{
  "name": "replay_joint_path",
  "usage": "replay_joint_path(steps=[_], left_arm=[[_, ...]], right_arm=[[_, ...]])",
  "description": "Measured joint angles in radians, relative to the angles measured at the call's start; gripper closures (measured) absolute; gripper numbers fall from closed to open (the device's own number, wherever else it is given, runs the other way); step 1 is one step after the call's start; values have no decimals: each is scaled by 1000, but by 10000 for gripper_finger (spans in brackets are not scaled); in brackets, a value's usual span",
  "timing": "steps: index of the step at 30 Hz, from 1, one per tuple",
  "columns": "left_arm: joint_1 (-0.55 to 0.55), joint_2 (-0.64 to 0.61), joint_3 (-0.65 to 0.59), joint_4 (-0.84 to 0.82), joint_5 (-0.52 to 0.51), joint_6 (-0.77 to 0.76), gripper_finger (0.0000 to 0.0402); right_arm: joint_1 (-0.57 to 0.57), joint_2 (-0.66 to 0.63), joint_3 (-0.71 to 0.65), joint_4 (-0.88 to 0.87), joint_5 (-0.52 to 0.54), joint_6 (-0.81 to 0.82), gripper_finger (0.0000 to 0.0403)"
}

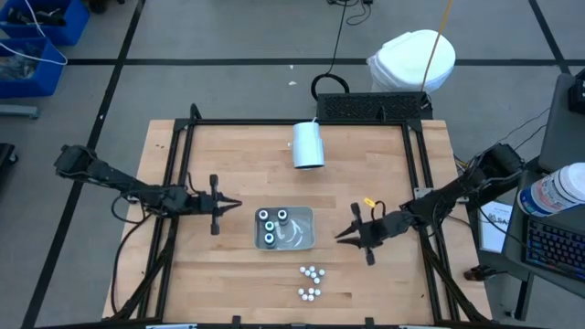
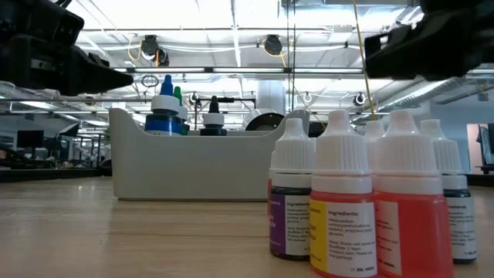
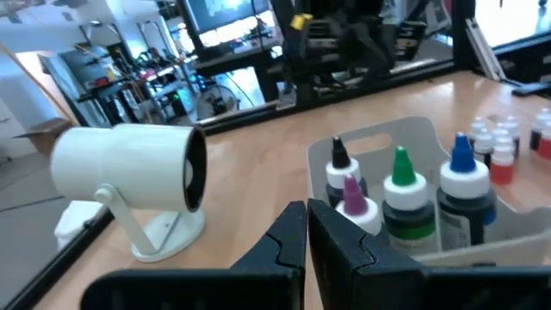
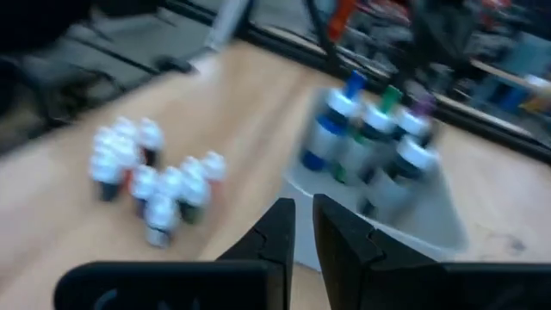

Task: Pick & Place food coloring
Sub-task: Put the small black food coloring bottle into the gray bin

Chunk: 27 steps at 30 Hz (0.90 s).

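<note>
The food coloring stands in two groups. Several wider bottles with coloured tips (image 3: 400, 194) stand in a grey tray (image 1: 305, 216) at the table's middle. Small white-capped bottles (image 1: 311, 272) stand in two clusters on the bare wood nearer the front edge; the right wrist view shows them too (image 4: 151, 185). My left gripper (image 1: 239, 205) is shut and empty, level, pointing at the tray from its left. My right gripper (image 1: 338, 237) hovers just right of the tray, above the table, its fingers (image 4: 340, 237) a narrow gap apart with nothing between them.
A large white cylinder (image 1: 308, 144) sits on a stand at the far middle of the table. Black frame rails (image 1: 174, 183) run along the table's left, right and far sides. Bare wood lies between tray and cylinder.
</note>
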Motion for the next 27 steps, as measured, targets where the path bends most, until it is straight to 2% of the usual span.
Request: replay_joint_path(steps=[3,7,11,14,20,27], left_arm=[[0,0,0,14,4,-8,378],[0,0,0,39,32,-51,378],[0,0,0,39,43,-109,378],[0,0,1,40,43,-112,378],[0,0,1,42,42,-137,378],[0,0,1,41,37,-136,378]], right_arm=[[4,0,0,86,-48,-20,368],[24,22,24,160,9,-19,383],[66,120,145,23,155,-23,400],[84,183,211,-103,215,65,393],[116,229,248,-189,83,178,326],[162,229,248,-211,84,187,225]])
